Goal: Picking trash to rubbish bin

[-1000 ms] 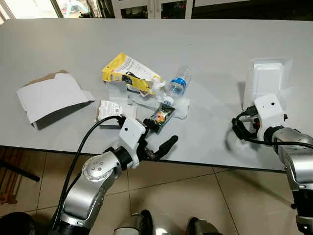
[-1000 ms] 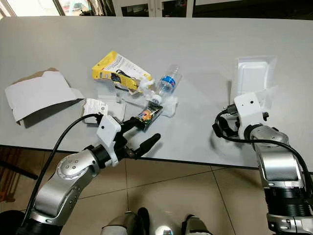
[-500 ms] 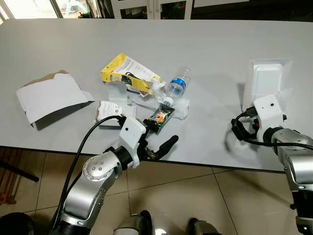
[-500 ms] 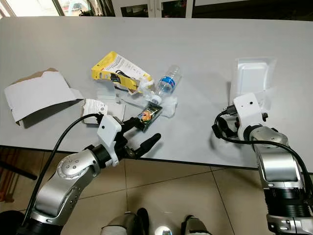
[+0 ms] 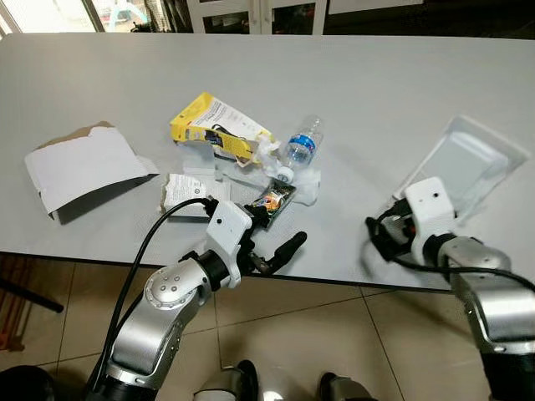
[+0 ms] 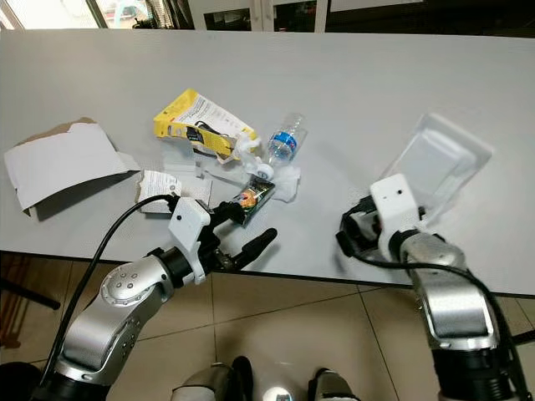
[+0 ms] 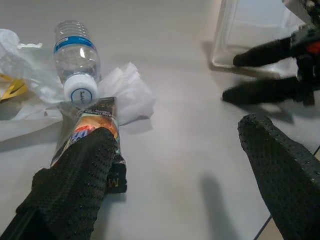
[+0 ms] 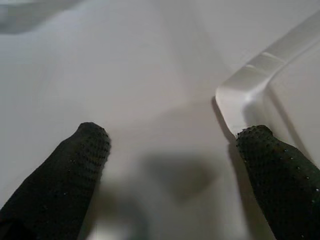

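The left wrist view shows what the head views leave small: the left end effector [image 7: 175, 160] has its fingers spread wide, one finger [image 7: 80, 170] lying over the near end of a snack wrapper [image 7: 87, 132] on the grey counter [image 5: 368, 92], the other finger out over bare counter. Just past the wrapper, at 12 o'clock from it, lie white tissue [image 7: 125, 92] and a clear water bottle [image 7: 76, 55], cap toward the wrapper.

The head views add a yellow carton [image 5: 216, 125] at 10 o'clock from the bottle and torn cardboard [image 5: 79, 163] well apart at 9 o'clock.

The right end effector [image 8: 172, 150] is spread, one finger [image 8: 277, 165] at the corner of the white foam tray [image 5: 464, 163]; whether it touches cannot be told.
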{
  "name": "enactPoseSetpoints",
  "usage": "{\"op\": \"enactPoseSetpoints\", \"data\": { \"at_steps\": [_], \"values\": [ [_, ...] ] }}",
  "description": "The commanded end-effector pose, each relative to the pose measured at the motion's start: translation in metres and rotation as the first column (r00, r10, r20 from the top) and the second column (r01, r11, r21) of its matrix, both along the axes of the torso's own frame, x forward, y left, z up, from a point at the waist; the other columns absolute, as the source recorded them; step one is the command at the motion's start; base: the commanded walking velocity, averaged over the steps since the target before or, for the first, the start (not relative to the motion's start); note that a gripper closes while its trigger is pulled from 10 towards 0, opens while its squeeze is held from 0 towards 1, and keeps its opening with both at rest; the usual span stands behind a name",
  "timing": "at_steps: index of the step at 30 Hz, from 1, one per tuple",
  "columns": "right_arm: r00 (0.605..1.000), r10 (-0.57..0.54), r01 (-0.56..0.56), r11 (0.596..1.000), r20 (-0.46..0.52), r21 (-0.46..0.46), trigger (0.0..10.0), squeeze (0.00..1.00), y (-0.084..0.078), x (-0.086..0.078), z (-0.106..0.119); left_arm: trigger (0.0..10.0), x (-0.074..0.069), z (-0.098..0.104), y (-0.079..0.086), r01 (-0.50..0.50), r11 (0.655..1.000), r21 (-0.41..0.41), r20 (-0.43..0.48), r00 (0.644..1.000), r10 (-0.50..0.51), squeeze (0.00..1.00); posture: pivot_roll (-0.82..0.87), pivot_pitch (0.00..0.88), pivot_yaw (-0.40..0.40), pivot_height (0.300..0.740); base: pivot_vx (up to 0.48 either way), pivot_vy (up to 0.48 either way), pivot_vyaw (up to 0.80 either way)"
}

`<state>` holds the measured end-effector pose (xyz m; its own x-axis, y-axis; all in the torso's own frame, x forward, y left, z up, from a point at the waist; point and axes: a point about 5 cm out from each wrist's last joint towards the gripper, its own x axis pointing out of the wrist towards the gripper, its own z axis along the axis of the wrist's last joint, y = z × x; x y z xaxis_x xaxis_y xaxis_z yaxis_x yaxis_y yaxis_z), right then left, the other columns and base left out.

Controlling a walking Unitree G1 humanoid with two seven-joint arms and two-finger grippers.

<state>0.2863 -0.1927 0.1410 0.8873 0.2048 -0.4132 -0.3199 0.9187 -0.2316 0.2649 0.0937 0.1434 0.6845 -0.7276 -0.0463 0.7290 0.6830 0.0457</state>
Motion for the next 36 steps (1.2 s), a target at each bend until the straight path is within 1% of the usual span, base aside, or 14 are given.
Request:
{"op": "enactPoseSetpoints", "data": {
  "at_steps": [1, 2, 3, 7, 11, 17, 21, 23, 24, 25, 27, 29, 35, 36],
  "values": [
    [0.971, 0.074, -0.065, 0.997, -0.226, 0.047, 10.0, 0.12, 0.021, -0.019, -0.041, 10.0, 0.002, 0.001, -0.001, 0.002, 1.000, 0.010, 0.012, 1.000, -0.003, 0.00, -0.01, 0.193, 0.089, 0.740, 0.000, 0.000, 0.00],
    [0.971, 0.074, -0.065, 0.997, -0.226, 0.047, 10.0, 0.12, 0.021, -0.019, -0.041, 10.0, 0.002, 0.001, -0.001, 0.002, 1.000, 0.010, 0.012, 1.000, -0.003, 0.00, -0.01, 0.193, 0.089, 0.740, 0.000, 0.000, 0.00],
    [0.971, 0.094, -0.082, 0.995, -0.218, 0.062, 10.0, 0.11, 0.029, -0.020, -0.038, 10.0, 0.002, 0.002, -0.001, 0.003, 1.000, 0.010, 0.013, 1.000, -0.003, 0.00, -0.01, 0.193, 0.089, 0.740, 0.000, 0.000, 0.00],
    [0.972, 0.117, -0.104, 0.992, -0.204, 0.073, 10.0, 0.09, 0.038, -0.021, -0.033, 10.0, 0.002, 0.001, -0.002, 0.005, 1.000, 0.010, 0.013, 1.000, -0.006, 0.00, -0.01, 0.186, 0.092, 0.740, 0.000, 0.000, 0.00],
    [0.974, 0.132, -0.119, 0.990, -0.184, 0.078, 10.0, 0.08, 0.043, -0.021, -0.026, 10.0, 0.002, 0.001, -0.003, 0.007, 1.000, 0.009, 0.013, 1.000, -0.007, 0.00, -0.01, 0.185, 0.091, 0.740, 0.000, 0.000, 0.00],
    [0.980, 0.158, -0.152, 0.987, -0.121, 0.058, 10.0, 0.02, 0.049, -0.018, -0.010, 10.0, 0.003, 0.000, -0.004, 0.010, 1.000, 0.007, 0.014, 1.000, -0.011, 0.00, -0.02, 0.181, 0.089, 0.740, 0.000, 0.000, 0.00],
    [0.986, 0.152, -0.148, 0.987, -0.068, 0.055, 10.0, 0.00, 0.051, -0.014, -0.001, 10.0, 0.003, 0.000, -0.005, 0.011, 1.000, 0.005, 0.015, 1.000, -0.011, 0.00, -0.02, 0.177, 0.086, 0.740, 0.000, 0.000, 0.00],
    [0.981, 0.191, -0.188, 0.978, -0.025, 0.095, 10.0, 0.00, 0.058, -0.014, 0.011, 10.0, 0.004, 0.000, -0.005, 0.009, 1.000, 0.005, 0.017, 1.000, -0.010, 0.00, -0.02, 0.174, 0.085, 0.740, 0.000, 0.000, 0.00],
    [0.981, 0.191, -0.188, 0.978, -0.025, 0.095, 10.0, 0.00, 0.058, -0.014, 0.011, 10.0, 0.004, 0.000, -0.005, 0.009, 1.000, 0.005, 0.017, 1.000, -0.010, 0.00, -0.02, 0.174, 0.085, 0.740, 0.000, 0.000, 0.00],
    [0.977, 0.215, -0.214, 0.970, 0.008, 0.116, 10.0, 0.00, 0.063, -0.013, 0.021, 10.0, 0.004, 0.000, -0.005, 0.010, 1.000, 0.005, 0.017, 1.000, -0.010, 0.00, -0.03, 0.172, 0.085, 0.740, 0.000, 0.000, 0.00],
    [0.975, 0.221, -0.223, 0.968, 0.027, 0.118, 10.0, 0.00, 0.065, -0.013, 0.026, 10.0, 0.004, 0.000, -0.005, 0.011, 1.000, 0.006, 0.018, 1.000, -0.011, 0.00, -0.03, 0.172, 0.085, 0.740, 0.000, 0.000, 0.00],
    [0.969, 0.231, -0.241, 0.962, 0.088, 0.130, 10.0, 0.00, 0.070, -0.010, 0.043, 10.0, 0.005, 0.000, -0.005, 0.011, 1.000, 0.006, 0.019, 1.000, -0.011, 0.00, -0.03, 0.172, 0.085, 0.740, 0.000, 0.000, 0.00],
    [0.965, 0.219, -0.238, 0.963, 0.145, 0.127, 10.0, 0.00, 0.071, -0.007, 0.054, 10.0, 0.005, 0.000, -0.006, 0.014, 1.000, 0.004, 0.021, 1.000, -0.015, 0.00, -0.03, 0.172, 0.085, 0.740, 0.000, 0.000, 0.00],
    [0.966, 0.194, -0.216, 0.969, 0.173, 0.122, 10.0, 0.00, 0.068, -0.003, 0.058, 10.0, 0.005, 0.001, -0.007, 0.017, 1.000, 0.004, 0.021, 1.000, -0.017, 0.00, -0.03, 0.172, 0.085, 0.740, 0.000, 0.000, 0.00]
  ]
}}
